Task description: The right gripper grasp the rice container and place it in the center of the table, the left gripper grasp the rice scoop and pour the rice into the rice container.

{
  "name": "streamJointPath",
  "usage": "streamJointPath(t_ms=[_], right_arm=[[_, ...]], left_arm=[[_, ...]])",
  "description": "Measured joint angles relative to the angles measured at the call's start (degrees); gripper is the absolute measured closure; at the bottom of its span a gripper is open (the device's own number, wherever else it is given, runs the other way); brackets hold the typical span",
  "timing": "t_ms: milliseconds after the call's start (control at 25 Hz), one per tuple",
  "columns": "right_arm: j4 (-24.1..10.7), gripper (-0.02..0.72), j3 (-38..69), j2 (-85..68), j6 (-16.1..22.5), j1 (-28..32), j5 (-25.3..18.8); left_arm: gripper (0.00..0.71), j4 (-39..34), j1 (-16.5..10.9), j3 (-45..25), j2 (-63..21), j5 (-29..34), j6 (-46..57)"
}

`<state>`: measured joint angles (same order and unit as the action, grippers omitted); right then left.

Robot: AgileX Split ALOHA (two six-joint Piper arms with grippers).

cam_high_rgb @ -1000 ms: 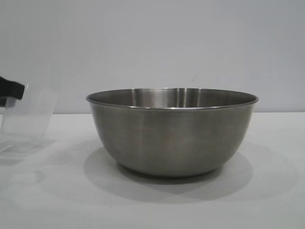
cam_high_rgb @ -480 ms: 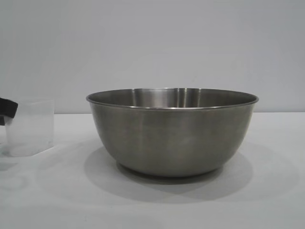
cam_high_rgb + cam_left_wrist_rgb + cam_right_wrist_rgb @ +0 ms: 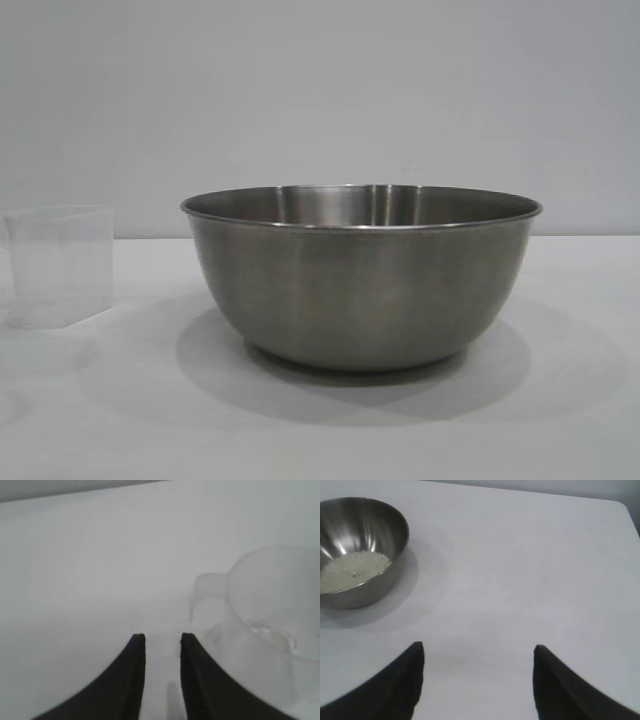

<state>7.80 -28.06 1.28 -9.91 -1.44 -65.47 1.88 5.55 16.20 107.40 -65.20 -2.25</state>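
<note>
the rice scoop (image 3: 60,266) stands upright on the table (image 3: 560,420), let go and well apart from the rice container (image 3: 362,275), which sits mid-table. from the right wrist the steel bowl (image 3: 359,550) has a mound of rice (image 3: 351,570) on its floor, so the pour looks done and the step in hand is clearing the arm away.

the left gripper (image 3: 162,642) has its two dark fingers a narrow slit apart and nothing between them; the clear cup (image 3: 267,615) sits ahead of it and off to one side, its handle pointing back toward the fingertips. whether any grains remain in the cup is hard to say, as the clear plastic nearly vanishes against the white top.

to finish well, the left arm should draw straight back along its own line, without swinging sideways, so a finger does not clip the handle and tip the light cup.

the right gripper (image 3: 477,652) is parked with its fingers wide apart, empty, the bowl far ahead and to one side.
</note>
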Motion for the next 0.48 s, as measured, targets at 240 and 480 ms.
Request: streamJointPath(t_ms=[240, 480], right_arm=[[0.0, 0.302, 0.0, 0.0, 0.0, 0.0, 0.0], [0.0, 0.302, 0.0, 0.0, 0.0, 0.0, 0.0]], left_arm=[[0.57, -9.05, -10.79, 3.28, -2.75, 0.0, 0.0], [0.57, -17.33, -11.96, 5.27, -9.32, 0.11, 0.37]])
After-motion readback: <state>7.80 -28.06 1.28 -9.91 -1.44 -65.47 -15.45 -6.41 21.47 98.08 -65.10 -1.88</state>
